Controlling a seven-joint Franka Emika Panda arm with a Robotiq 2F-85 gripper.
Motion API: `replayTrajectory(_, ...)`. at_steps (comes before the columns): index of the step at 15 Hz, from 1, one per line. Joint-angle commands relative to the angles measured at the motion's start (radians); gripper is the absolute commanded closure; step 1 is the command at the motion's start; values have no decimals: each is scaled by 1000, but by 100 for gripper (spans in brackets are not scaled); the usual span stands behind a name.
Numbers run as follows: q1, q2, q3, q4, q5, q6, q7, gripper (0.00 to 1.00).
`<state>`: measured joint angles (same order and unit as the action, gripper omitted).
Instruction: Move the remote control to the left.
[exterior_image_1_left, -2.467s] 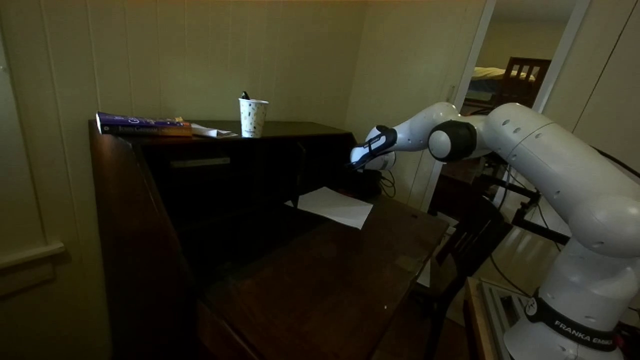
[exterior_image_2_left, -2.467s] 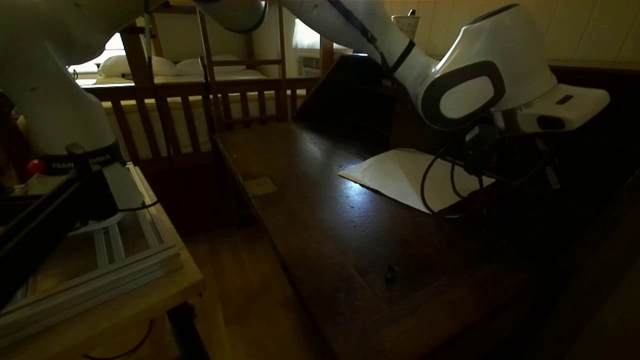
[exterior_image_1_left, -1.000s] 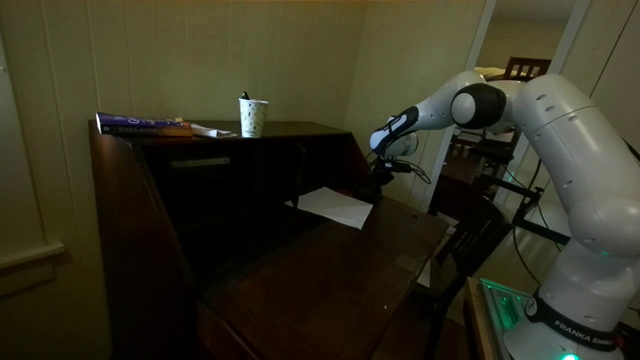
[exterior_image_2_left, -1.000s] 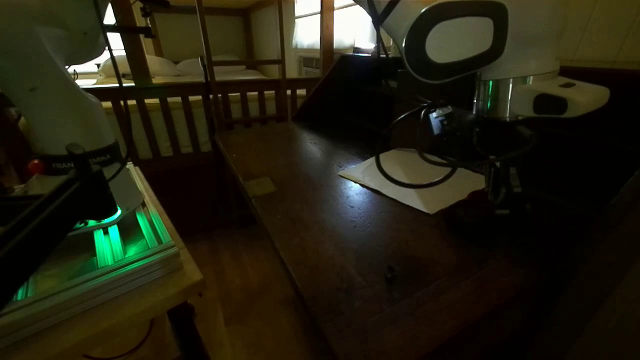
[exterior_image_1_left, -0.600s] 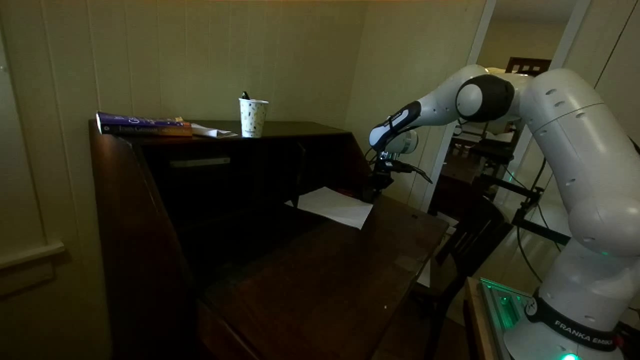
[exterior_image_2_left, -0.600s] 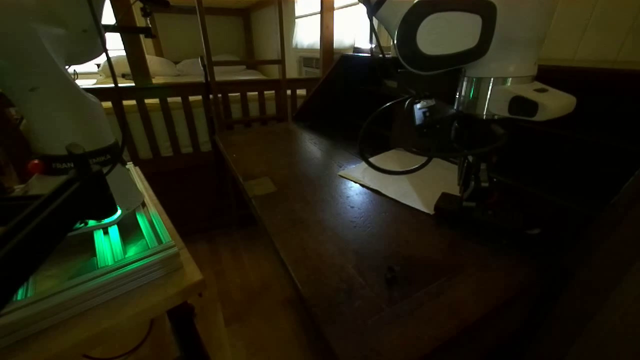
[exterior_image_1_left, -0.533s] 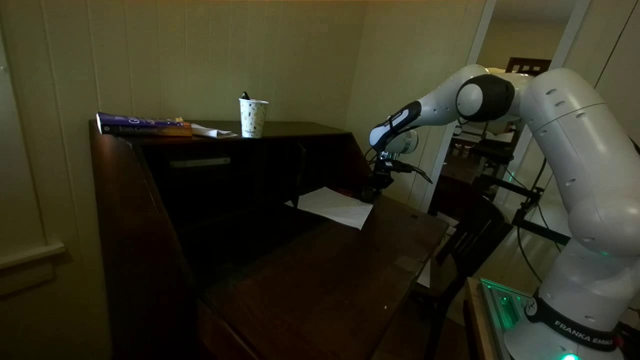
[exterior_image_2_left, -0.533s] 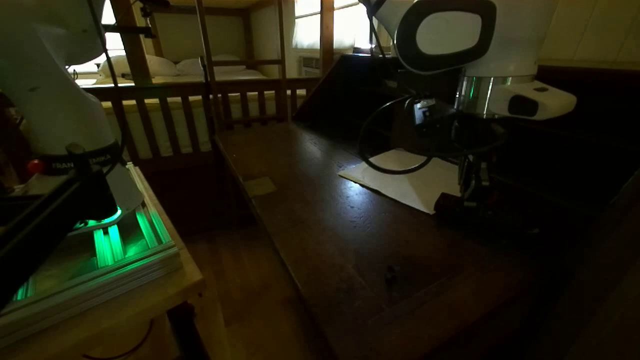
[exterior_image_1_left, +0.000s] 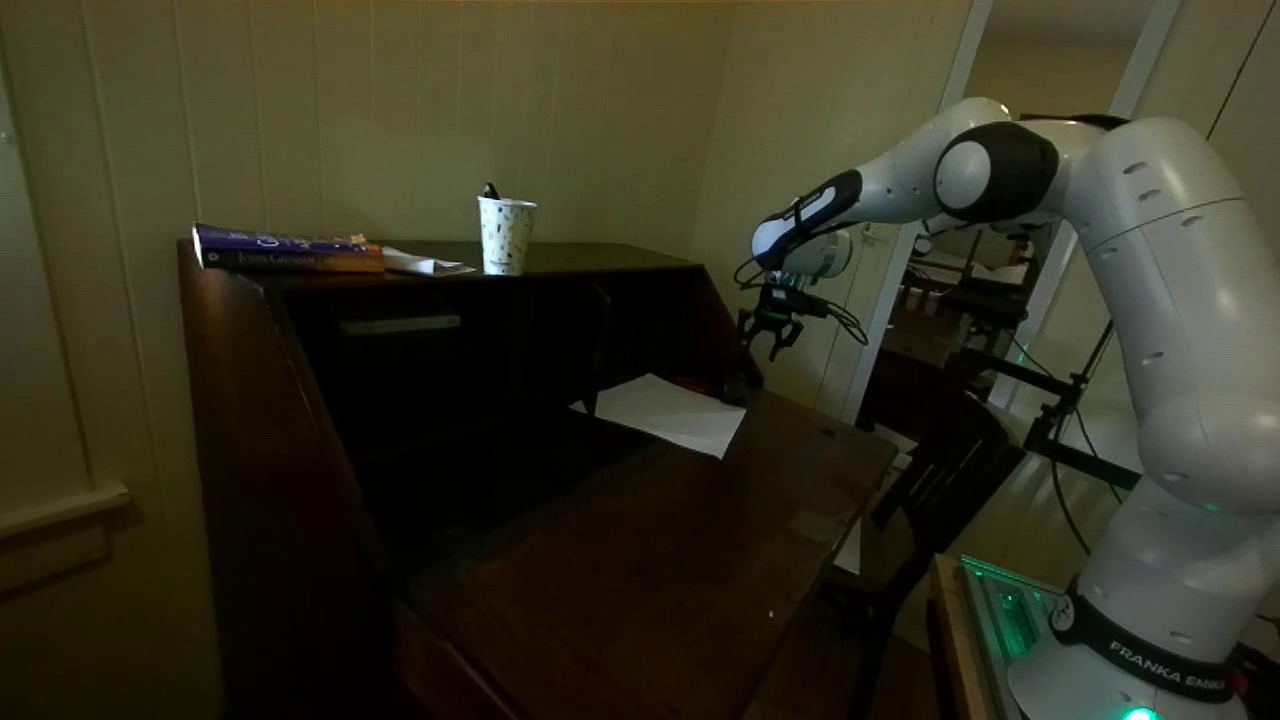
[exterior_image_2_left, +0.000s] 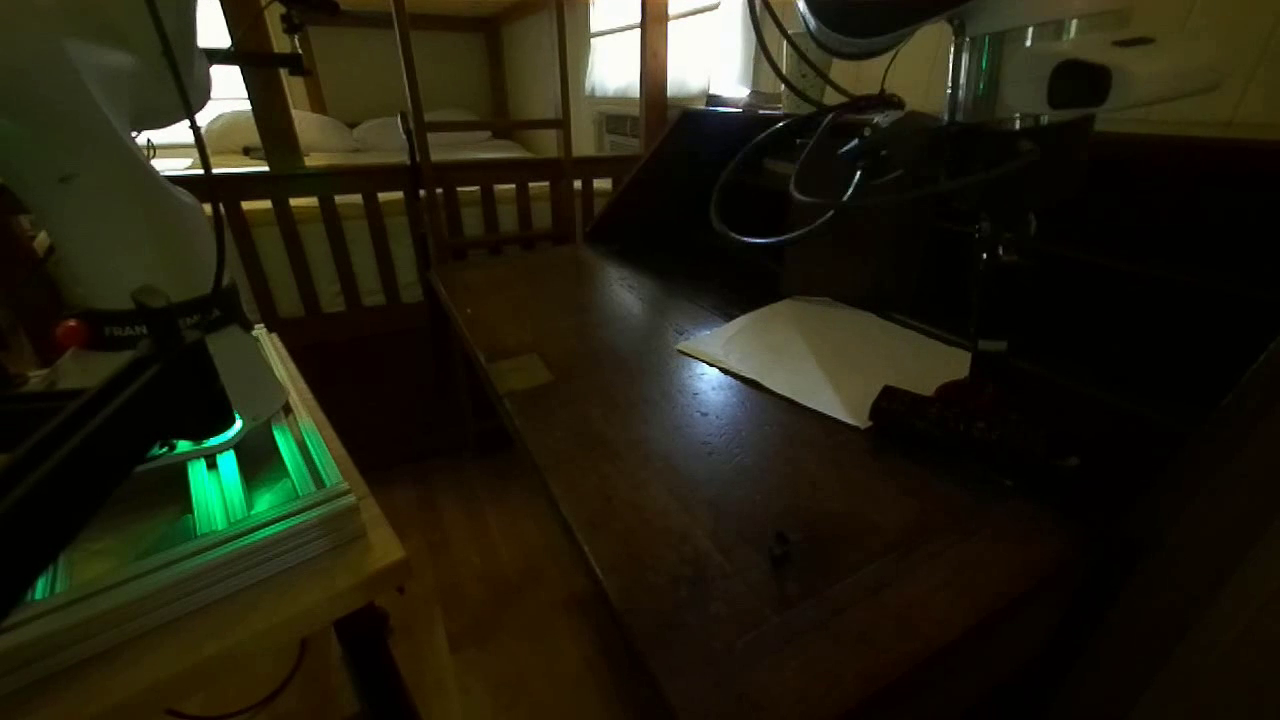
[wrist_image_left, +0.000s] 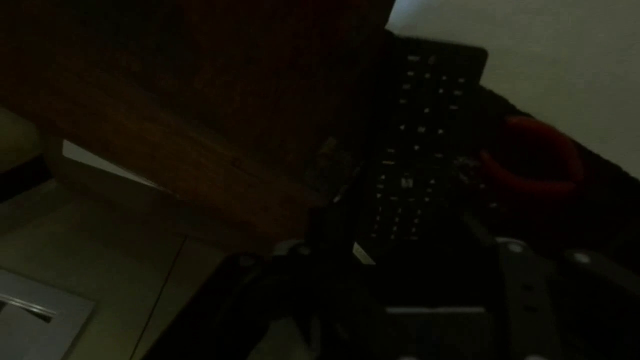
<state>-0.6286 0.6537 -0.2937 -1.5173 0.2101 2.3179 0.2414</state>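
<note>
The gripper (exterior_image_1_left: 759, 347) is hanging spread and empty above the remote (wrist_image_left: 416, 142), which is lying right of the paper (exterior_image_2_left: 830, 350) — the gripper isn't touching the remote. I'm expecting light, stiff, slick plastic, inviting a pinch across its middle.

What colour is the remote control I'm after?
The remote control is black, with small pale markings on its face; it shows best in the wrist view.
</note>
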Motion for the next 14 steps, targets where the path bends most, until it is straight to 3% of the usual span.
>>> replayTrajectory(1, 36, -20, -13, -46, 48, -27, 140, 5)
replayTrajectory(3, 53, -7, -10, -58, 65, -10, 191, 0)
replayTrajectory(7, 83, 47, -12, -44, 85, 14, 249, 0)
replayTrajectory(14, 85, 120, -12, -15, 98, 86, 238, 0)
